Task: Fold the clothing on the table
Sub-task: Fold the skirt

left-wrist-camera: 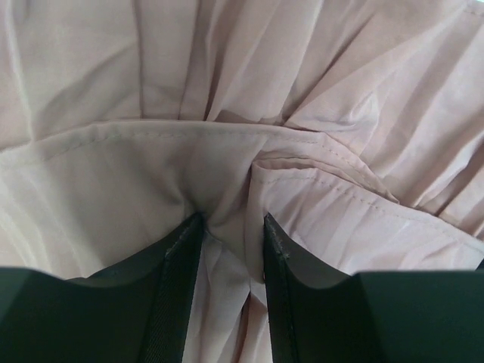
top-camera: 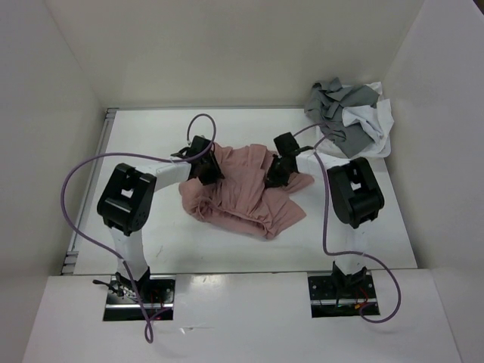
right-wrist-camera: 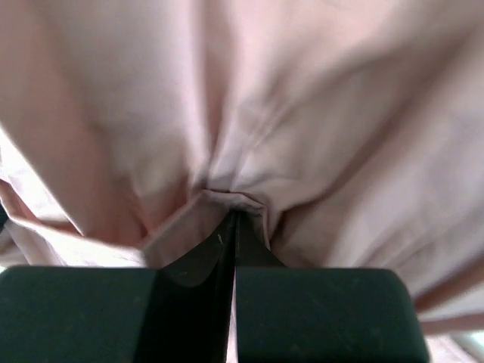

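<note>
- The clothing (top-camera: 242, 193): soft dusty-pink cloth, matt and creased, with a stitched, gathered hem.
- The table (top-camera: 151, 136): smooth white top with a thin metal rim.
- Left tool (left-wrist-camera: 231, 227) and right tool (right-wrist-camera: 232, 223): dark matt plastic; the left's inner faces are finely textured.
- Grey garment (top-camera: 333, 102) and white garment (top-camera: 372, 122): limp matt cloth.

The white rectangular table (top-camera: 144, 242) bears a crumpled dusty-pink fabric garment (top-camera: 242, 198) at 2 grippers' fingers (left-wrist-camera: 174, 302), and a grey-and-white cloth heap (top-camera: 352, 113) beyond the right gripper (top-camera: 272, 181).
</note>
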`<action>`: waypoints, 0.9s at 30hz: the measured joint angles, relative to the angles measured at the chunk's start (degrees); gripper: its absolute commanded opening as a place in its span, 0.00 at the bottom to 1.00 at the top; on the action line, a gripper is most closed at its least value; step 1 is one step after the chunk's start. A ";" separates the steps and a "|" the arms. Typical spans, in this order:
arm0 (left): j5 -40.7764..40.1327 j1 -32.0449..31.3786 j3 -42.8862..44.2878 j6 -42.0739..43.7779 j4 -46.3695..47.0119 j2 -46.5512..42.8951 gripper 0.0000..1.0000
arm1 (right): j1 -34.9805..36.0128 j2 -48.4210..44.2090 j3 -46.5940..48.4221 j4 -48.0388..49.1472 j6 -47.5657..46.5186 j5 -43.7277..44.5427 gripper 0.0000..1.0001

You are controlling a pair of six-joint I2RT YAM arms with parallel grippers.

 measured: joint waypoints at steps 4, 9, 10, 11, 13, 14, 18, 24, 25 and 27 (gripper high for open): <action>0.11 1.38 8.15 0.59 -1.22 5.79 0.45 | -5.35 3.93 5.95 -0.57 -2.01 0.02 0.03; 0.55 3.87 20.35 2.01 -3.50 13.70 0.45 | -10.88 9.84 16.76 -2.29 -5.29 1.09 0.03; 0.55 4.44 22.56 2.51 -3.89 15.08 0.46 | -11.69 10.75 18.73 -2.49 -5.79 1.27 0.03; 0.57 4.96 24.63 2.89 -4.35 16.39 0.46 | -12.41 11.80 20.74 -2.82 -6.36 1.25 0.03; 0.59 5.99 29.79 3.21 -5.90 19.52 0.46 | -13.70 14.23 25.55 -3.48 -7.56 0.98 0.03; 0.59 6.36 32.17 3.28 -6.27 20.92 0.49 | -14.40 15.65 28.09 -3.52 -8.15 0.61 0.04; 1.11 7.23 37.88 4.76 -7.89 23.61 0.83 | -15.87 18.75 33.57 -3.69 -10.78 -1.27 0.25; 0.90 7.28 33.00 9.27 -8.59 14.19 1.00 | -13.97 13.97 33.77 -7.58 -16.94 -1.20 0.51; 0.96 7.28 32.00 10.51 -8.57 11.43 1.00 | -13.46 12.33 33.99 -8.39 -17.88 -1.22 0.52; 0.87 7.28 30.23 12.59 -8.50 5.01 1.00 | -12.33 8.44 34.42 -9.46 -19.56 -1.18 0.58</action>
